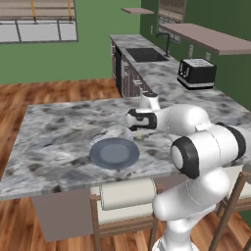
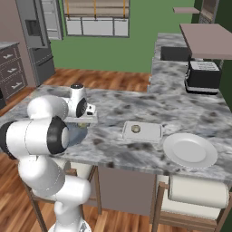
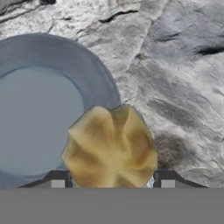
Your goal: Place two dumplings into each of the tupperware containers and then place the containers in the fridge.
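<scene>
- Dumpling [image 3: 109,146]: a pleated, golden-tan lump with a folded, ruffled top, seated between the two dark finger tips of the gripper [image 3: 112,183], whose jaws stand partly apart and pressed against its sides. It hangs over the marble counter [image 1: 54,132], just beside the rim of the blue-grey plate [image 3: 39,109].
- Second dumpling [image 2: 135,129]: a small rounded brownish lump lying inside the tupperware container [image 2: 142,131], a shallow translucent rectangular tub with rounded corners, on the counter to the right of the arm.
- Step in hand, as judged: carrying a dumpling from the plate toward a container. The next move calls for a sweep across the counter to the tub, centring over its opening, then parting the jaws low enough that the soft lump does not roll out.
- Surroundings: a glossy round white plate [image 2: 190,151] near the tub; the counter is veined grey stone; a black-and-steel toaster [image 1: 196,73] stands on the far counter; the tall grey fridge [image 2: 38,36] stands far left.
</scene>
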